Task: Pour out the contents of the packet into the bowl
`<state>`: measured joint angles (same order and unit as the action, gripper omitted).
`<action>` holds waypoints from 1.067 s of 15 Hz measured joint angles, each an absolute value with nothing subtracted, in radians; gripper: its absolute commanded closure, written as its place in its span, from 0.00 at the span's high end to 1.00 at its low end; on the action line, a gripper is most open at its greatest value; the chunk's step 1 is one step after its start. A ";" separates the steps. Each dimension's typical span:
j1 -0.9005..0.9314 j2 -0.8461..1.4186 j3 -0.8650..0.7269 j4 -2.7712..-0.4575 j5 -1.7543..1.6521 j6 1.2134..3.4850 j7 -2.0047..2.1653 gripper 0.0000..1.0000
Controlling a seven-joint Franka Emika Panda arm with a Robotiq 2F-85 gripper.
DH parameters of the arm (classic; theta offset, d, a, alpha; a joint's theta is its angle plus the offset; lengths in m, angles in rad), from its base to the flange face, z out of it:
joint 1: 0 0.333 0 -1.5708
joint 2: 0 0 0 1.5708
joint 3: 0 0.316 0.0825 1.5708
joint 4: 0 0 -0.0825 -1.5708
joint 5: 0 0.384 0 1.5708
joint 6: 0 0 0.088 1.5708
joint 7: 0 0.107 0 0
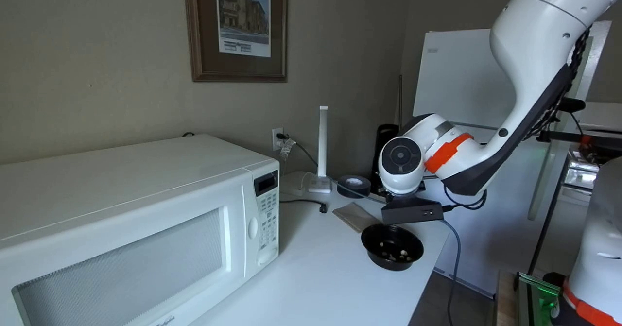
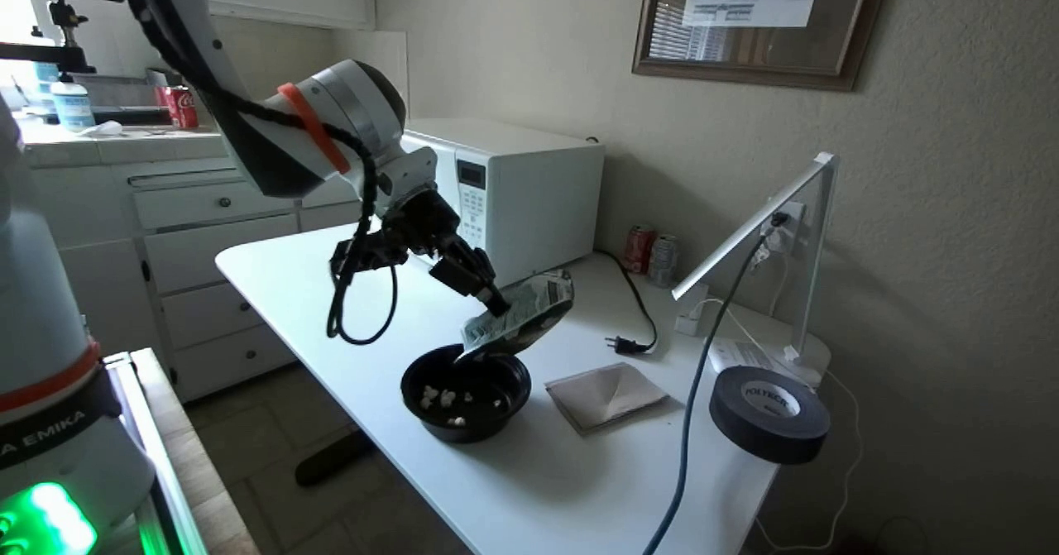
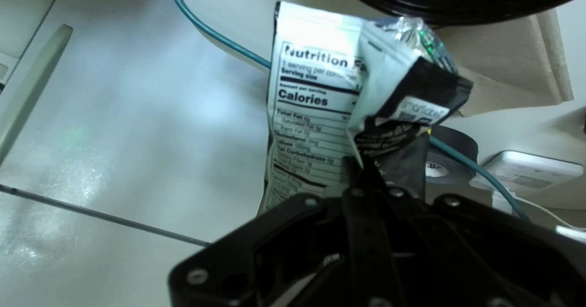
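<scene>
My gripper (image 2: 495, 297) is shut on the packet (image 2: 529, 311), a crumpled pouch, and holds it tilted above the bowl. In the wrist view the gripper (image 3: 364, 167) pinches the packet (image 3: 313, 101) at a fold; its printed label and shiny silver inside show. In an exterior view the packet's low end hangs over the far rim of the glossy black bowl (image 2: 463, 432); I cannot tell if they touch. Several white popcorn pieces (image 2: 448, 398) lie in the bowl. The bowl also shows in an exterior view (image 1: 386, 264), where the packet and fingers are hidden behind the wrist camera mount.
A folded brown paper (image 2: 608, 394) lies beside the bowl. A black tape roll (image 2: 769, 431), a white lamp (image 2: 815, 265), a plug (image 2: 630, 346) and two cans (image 2: 639, 249) stand or lie farther along. A white microwave (image 1: 146, 248) stands on the table. A cable (image 2: 691, 423) crosses the table.
</scene>
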<state>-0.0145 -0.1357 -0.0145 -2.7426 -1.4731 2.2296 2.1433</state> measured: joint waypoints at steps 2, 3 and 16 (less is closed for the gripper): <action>-0.015 -0.128 -0.015 -2.741 -1.420 2.230 2.123 0.00; -0.015 -0.125 -0.015 -2.740 -1.389 2.233 2.110 0.00; -0.020 -0.069 -0.033 -2.592 -0.936 2.394 1.868 0.00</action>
<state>-0.0197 -0.0693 -0.0333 -2.5916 -0.9361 2.3943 1.8682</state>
